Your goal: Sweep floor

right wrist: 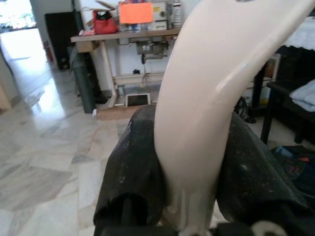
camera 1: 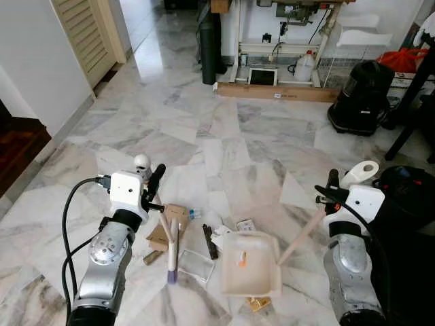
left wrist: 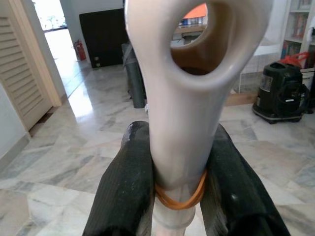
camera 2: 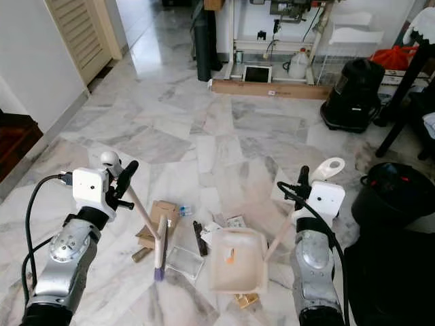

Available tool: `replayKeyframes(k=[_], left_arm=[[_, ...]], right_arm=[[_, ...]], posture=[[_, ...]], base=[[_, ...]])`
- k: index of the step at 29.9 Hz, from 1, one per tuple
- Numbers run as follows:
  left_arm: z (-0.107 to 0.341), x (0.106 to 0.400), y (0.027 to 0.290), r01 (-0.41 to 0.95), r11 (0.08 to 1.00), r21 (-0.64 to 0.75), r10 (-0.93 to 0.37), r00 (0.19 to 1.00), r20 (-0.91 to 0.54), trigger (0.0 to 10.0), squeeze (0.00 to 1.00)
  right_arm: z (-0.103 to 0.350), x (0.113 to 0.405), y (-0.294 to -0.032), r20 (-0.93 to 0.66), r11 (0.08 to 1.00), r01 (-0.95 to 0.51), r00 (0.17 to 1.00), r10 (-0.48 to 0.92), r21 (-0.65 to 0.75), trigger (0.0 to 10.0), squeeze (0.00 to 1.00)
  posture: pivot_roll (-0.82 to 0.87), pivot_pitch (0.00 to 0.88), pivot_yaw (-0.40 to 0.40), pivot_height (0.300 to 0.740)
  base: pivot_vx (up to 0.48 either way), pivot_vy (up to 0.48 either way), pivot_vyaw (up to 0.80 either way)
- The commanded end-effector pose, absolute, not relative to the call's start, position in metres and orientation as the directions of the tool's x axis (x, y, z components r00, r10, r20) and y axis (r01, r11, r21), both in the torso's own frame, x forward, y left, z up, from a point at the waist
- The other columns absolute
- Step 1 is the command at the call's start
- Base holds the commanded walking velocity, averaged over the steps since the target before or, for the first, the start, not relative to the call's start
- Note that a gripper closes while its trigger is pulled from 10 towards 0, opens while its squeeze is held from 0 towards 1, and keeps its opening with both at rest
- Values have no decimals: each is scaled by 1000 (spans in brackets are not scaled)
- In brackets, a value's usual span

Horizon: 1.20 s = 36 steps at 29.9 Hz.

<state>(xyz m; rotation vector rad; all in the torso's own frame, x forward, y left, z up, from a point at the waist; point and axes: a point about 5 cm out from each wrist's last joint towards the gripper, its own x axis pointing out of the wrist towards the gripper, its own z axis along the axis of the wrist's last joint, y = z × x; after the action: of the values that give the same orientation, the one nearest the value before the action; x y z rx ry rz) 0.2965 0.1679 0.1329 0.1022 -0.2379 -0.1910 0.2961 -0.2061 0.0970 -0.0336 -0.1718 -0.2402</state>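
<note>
Claw status, left claw (left wrist: 177,196): both black fingers (left wrist: 125,191) clamped on the cream handle of the hand brush (camera 1: 170,248), an orange rubber band (left wrist: 179,199) wrapped round the handle just at the grip. Handle end with its hanging hole points away from the wrist; brush shaft runs down from the claw to the floor, its purple-tipped head resting beside the cardboard scraps (camera 1: 166,227)

Right claw (right wrist: 187,196): fingers pressed tight on the cream handle of the dustpan (camera 1: 250,272). Pan sits on the marble floor (camera 1: 224,122) between the two arms, mouth turned toward the litter, one small orange scrap already inside

Litter: cardboard pieces, a clear plastic square (camera 1: 196,265), a dark stick-like item (camera 1: 210,241), paper bits (camera 1: 245,225), all but the cardboard clustered between brush head and pan. One gold-coloured piece (camera 1: 258,303) lies on the near side of the pan, outside the sweep path

Risks, judged from this layout:
- brush head rests short of the cardboard; a stroke toward the pan may ride over the flat plastic square rather than push it
- pan edge may not sit flush on the marble, so thin paper slides under
- larger cardboard could jam at the pan mouth and shove the pan away
- gold piece behind the pan likely missed unless the pan is repositioned
- handle may rotate in the left grip under side load
</note>
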Motion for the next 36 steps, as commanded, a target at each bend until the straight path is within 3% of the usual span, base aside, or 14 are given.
replayKeyframes(k=[1,36], left_arm=[[136,294,165,174,975,140,-206,944,259,10000,0],[121,280,171,105,985,137,-135,964,229,10000,0]], right_arm=[[112,298,-205,238,973,228,946,-219,-12,10000,0],[107,285,-202,193,982,187,965,-178,-31,10000,0]], posture=[[36,0,37,740],[31,18,18,740]], base=[[0,0,0],[0,0,0]])
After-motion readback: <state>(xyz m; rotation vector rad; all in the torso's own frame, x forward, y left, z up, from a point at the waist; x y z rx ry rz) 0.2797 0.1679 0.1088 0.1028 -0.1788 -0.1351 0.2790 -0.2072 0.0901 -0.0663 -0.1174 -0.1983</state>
